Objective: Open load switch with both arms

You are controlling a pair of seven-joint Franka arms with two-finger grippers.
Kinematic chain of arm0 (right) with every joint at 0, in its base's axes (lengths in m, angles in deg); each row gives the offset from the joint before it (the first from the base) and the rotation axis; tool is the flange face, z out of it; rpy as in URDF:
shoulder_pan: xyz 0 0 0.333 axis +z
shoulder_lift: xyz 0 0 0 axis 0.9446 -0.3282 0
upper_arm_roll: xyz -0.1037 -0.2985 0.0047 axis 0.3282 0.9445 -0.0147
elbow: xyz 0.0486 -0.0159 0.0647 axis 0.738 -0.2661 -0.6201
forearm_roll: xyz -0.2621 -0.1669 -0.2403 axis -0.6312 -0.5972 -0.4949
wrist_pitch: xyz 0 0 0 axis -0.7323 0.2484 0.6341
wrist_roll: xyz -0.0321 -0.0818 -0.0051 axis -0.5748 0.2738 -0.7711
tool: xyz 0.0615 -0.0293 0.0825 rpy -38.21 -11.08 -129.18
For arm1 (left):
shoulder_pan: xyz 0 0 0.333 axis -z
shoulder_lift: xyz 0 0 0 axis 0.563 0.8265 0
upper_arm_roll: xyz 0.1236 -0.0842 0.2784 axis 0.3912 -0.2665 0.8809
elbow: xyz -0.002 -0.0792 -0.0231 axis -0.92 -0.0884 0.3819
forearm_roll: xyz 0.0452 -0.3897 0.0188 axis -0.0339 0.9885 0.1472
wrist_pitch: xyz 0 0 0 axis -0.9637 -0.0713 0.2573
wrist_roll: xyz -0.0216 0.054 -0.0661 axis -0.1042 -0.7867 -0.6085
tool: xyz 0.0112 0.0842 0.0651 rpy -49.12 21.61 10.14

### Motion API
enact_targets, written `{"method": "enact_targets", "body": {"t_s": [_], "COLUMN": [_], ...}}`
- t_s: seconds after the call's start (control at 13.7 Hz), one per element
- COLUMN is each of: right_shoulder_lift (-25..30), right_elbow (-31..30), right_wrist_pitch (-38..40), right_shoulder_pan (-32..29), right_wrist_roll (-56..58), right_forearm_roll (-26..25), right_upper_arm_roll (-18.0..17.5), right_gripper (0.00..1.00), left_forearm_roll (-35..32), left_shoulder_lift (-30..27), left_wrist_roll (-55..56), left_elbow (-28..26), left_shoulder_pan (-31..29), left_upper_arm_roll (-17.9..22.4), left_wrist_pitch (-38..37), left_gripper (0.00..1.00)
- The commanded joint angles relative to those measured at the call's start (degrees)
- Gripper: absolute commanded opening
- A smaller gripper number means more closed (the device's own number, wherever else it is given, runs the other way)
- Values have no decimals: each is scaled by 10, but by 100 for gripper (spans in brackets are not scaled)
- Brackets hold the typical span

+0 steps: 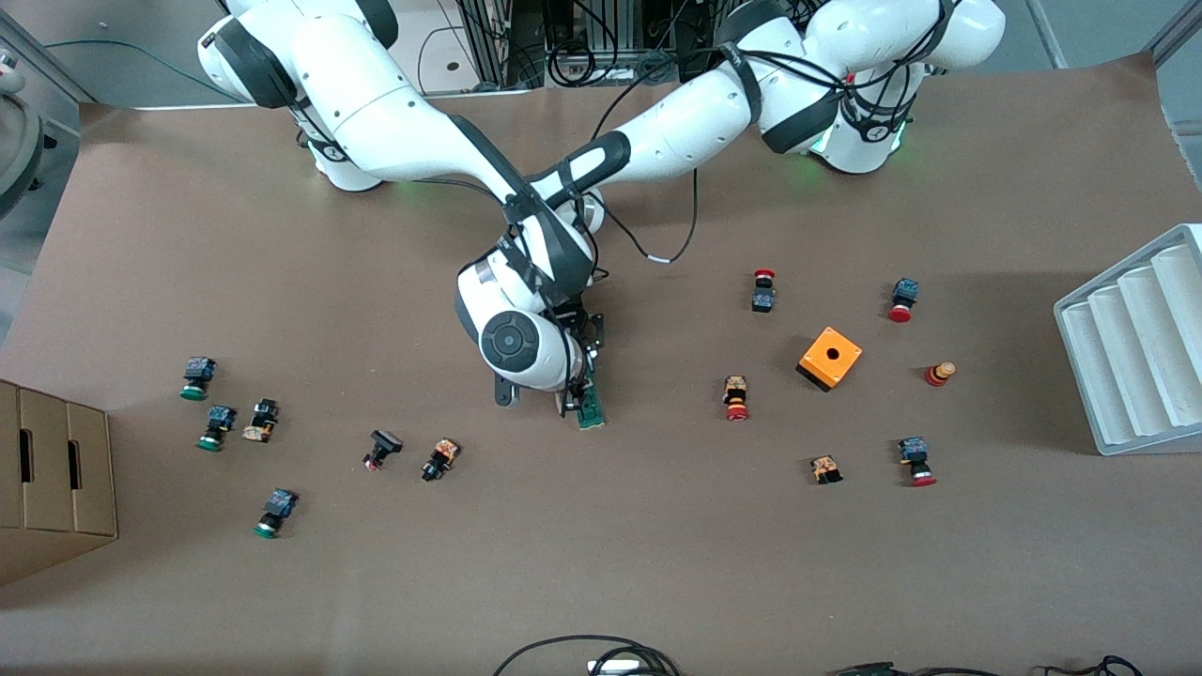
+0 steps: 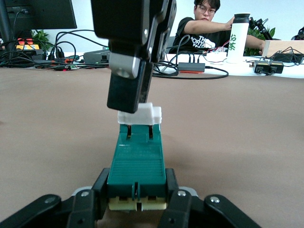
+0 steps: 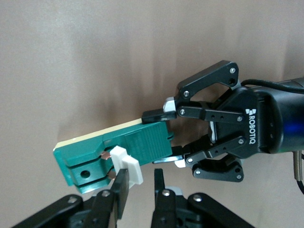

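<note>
The load switch [image 1: 592, 409] is a slim dark-green block over the middle of the table. My left gripper [image 2: 137, 191] is shut on one end of it, one finger on each side [image 3: 161, 137]. At the switch's free end sits its small white piece [image 2: 145, 114] [image 3: 133, 167]. My right gripper [image 3: 140, 186] comes down on that end [image 2: 126, 105]. Its fingers are drawn close with a narrow bare gap between them. One finger [image 3: 119, 192] rests against the white piece, which is not clamped. In the front view the right arm's wrist [image 1: 512, 343] hides most of both grippers.
An orange square box [image 1: 829, 358] and several red-capped push buttons [image 1: 737, 399] lie toward the left arm's end. Green-capped buttons [image 1: 197, 377] lie toward the right arm's end. A cardboard box [image 1: 56, 479] and a white ribbed rack [image 1: 1136, 347] flank the table.
</note>
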Motion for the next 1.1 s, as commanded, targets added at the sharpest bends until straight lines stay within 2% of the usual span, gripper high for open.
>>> {"method": "enact_targets", "body": {"t_s": [0.0, 0.66, 1.02], "right_shoulder_lift": [11, 7, 42], "right_elbow": [-35, -58, -46], "right_wrist_pitch": [-17, -48, -27], "right_shoulder_pan": [-1, 1, -22], "right_wrist_roll": [2, 3, 3], "right_forearm_roll": [-14, -32, -28], "right_upper_arm_roll": [-5, -6, -8], "right_gripper": [29, 29, 30], "left_forearm_roll": [-1, -1, 0], "left_shoulder_lift": [24, 25, 24], "left_wrist_roll": [1, 2, 2], "left_elbow": [14, 13, 13], "left_shoulder_pan": [7, 6, 7], "left_upper_arm_roll": [0, 0, 0], "left_wrist_pitch": [7, 7, 7], "left_gripper": [50, 50, 50]}}
